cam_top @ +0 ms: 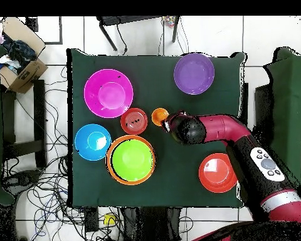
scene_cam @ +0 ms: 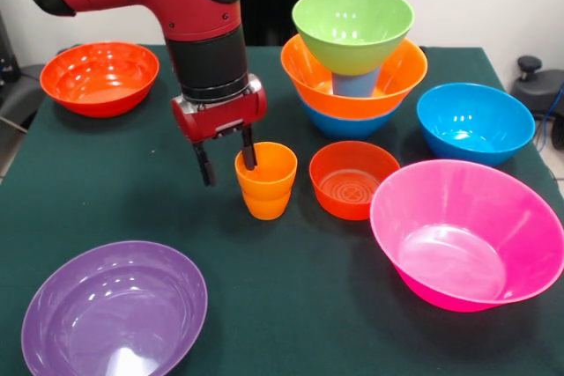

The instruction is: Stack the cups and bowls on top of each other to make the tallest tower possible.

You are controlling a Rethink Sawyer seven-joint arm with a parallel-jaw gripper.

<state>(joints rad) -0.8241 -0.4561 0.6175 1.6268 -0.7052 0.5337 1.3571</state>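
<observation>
My gripper (scene_cam: pixel 227 163) is open and straddles the left wall of the orange cup (scene_cam: pixel 265 180), upright at the table's middle. One finger is inside the rim, the other stands outside to the left, apart from the wall. The tower (scene_cam: pixel 354 59) stands at the back: a blue bowl (scene_cam: pixel 345 126) at the bottom, an orange bowl (scene_cam: pixel 401 78), a light blue cup (scene_cam: pixel 354 85) in it, and a lime green bowl (scene_cam: pixel 352 25) on top. In the overhead view the gripper (cam_top: pixel 168 120) is beside the orange cup (cam_top: pixel 159 116) and the tower (cam_top: pixel 132 159) is below left.
A small red-orange bowl (scene_cam: pixel 352 180) sits right of the cup. A large pink bowl (scene_cam: pixel 467 235) is at the front right, a blue bowl (scene_cam: pixel 476 121) behind it. A purple bowl (scene_cam: pixel 115 310) is at the front left, a red-orange bowl (scene_cam: pixel 100 77) at the back left.
</observation>
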